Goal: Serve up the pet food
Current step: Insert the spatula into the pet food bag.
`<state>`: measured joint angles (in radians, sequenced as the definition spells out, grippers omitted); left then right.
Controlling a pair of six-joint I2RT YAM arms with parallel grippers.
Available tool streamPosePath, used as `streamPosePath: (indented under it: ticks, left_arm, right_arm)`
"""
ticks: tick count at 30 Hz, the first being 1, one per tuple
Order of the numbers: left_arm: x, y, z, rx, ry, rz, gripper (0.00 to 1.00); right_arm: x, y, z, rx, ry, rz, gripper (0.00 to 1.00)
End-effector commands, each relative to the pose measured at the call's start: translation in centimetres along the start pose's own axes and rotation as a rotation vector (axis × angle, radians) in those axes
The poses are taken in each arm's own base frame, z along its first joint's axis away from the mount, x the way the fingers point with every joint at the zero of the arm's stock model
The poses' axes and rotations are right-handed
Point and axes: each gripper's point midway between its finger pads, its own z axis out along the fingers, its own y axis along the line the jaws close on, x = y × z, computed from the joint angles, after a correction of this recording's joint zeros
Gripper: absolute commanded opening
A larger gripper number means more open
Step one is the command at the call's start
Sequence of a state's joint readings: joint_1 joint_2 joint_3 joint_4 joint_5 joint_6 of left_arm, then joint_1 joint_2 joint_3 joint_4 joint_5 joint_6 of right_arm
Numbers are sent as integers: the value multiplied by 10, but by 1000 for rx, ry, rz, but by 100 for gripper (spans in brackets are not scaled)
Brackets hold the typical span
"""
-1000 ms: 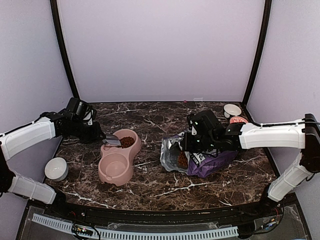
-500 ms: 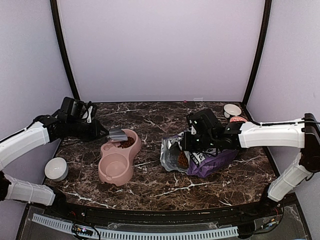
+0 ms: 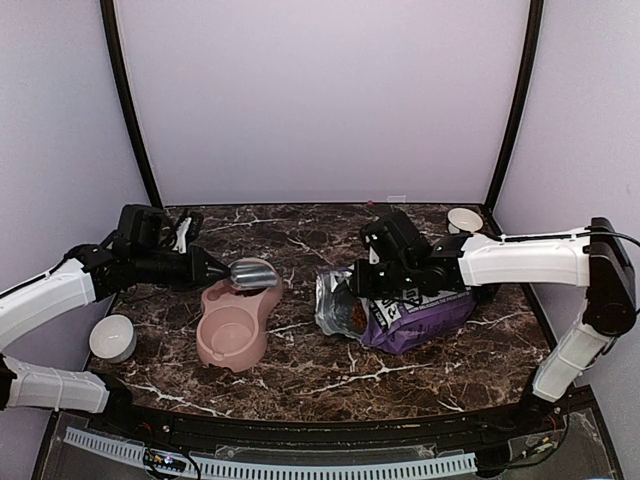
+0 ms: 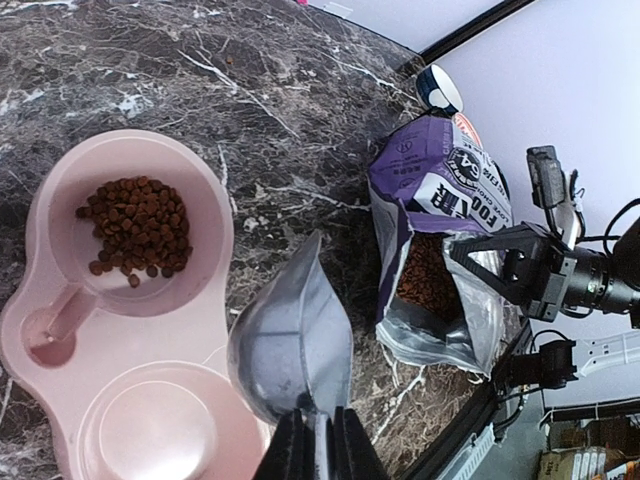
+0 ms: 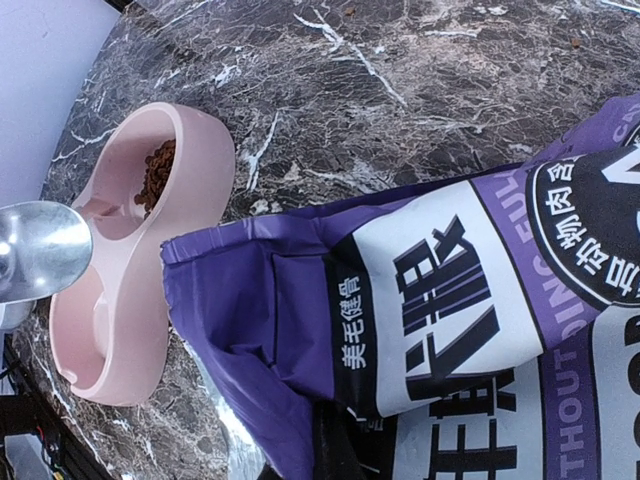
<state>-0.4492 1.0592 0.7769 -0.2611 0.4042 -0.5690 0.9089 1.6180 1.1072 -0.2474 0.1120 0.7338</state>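
Jaws of our left gripper point(image 3: 212, 268) are clamping nearly closed on the handle of the one metal scoop point(image 4: 290, 345). A second ago that scoop was dipping into the far well of the one pink double bowl point(image 3: 232, 335); now we are holding it lifted out, its hollow bare, just ahead of the jaws and over the bowl's rim. Our right gripper point(image 3: 372, 284) is pinching fully closed on the open lip of the one purple bag point(image 3: 420, 310), and gripper and bag are sitting slightly nearer the bowl than before. We are counting two heaps of pet food point(image 4: 135, 225): one in the bowl's far well, below and beyond the left jaws, and one inside the bag's mouth, right under the right jaws. Two small white bowls point(image 3: 112, 338) are standing well apart from either pair of jaws.
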Motion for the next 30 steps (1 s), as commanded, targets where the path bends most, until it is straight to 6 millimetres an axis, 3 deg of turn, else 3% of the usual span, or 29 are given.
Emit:
streamPosePath:
  ticks: [1,9,11,18,30]
  left_arm:
    - [2,-27,1,114,2,39,0]
    - [16,-45,19,161,53,70,0]
    - [20,-51,24,179,67,75,0]
    - [39,-76,43,247,127,105,0]
    - [48,-99,85,273,168,111,0]
  right_arm:
    - [-16,16,-2,-43,-43,-12,0]
    - [-13,19,-1,-57,-30,-19,0]
    - [-24,27,-5,-71,-51,-19,0]
    - [-24,26,-5,-62,-48,-18,0]
    - [-22,20,-8,-44,-50,-9,0]
